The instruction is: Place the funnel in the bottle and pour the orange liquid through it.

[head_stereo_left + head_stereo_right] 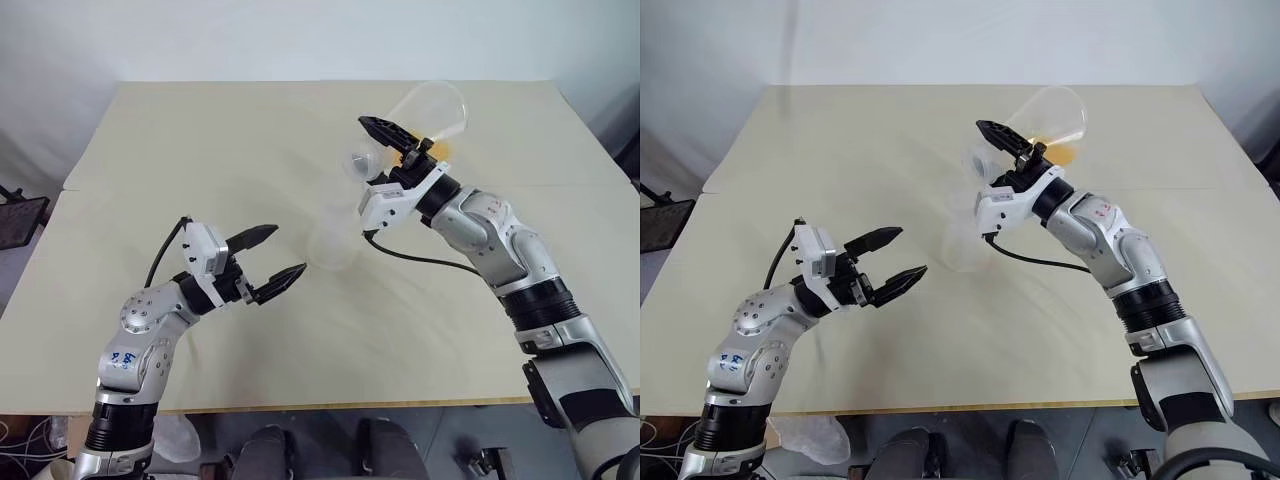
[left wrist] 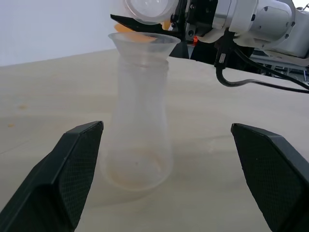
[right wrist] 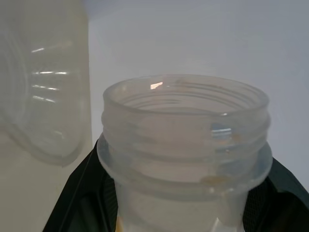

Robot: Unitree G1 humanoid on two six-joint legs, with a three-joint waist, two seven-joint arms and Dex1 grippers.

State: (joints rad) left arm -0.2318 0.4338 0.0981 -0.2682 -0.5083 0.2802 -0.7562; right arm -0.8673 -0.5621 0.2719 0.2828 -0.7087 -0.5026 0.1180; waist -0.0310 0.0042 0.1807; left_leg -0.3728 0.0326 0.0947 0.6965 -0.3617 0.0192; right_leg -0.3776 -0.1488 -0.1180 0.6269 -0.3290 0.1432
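Observation:
A clear bottle point(image 1: 334, 240) stands upright mid-table with the clear funnel point(image 2: 144, 41) seated in its neck. My right gripper point(image 1: 377, 152) is shut on the neck of a second clear flask point(image 1: 428, 108). It holds that flask tipped on its side, mouth point(image 2: 147, 7) just above the funnel. The orange liquid point(image 1: 441, 150) pools low inside the tipped flask near the neck. My left gripper point(image 1: 268, 262) is open, level with the bottle point(image 2: 140, 121) and short of it. Its fingers point(image 2: 72, 166) point toward the bottle without touching.
The beige table point(image 1: 200, 140) stretches wide around the bottle, its front edge close to me. A black cable point(image 1: 425, 260) hangs from my right wrist over the table beside the bottle. A dark object point(image 1: 15, 218) sits off the table's left edge.

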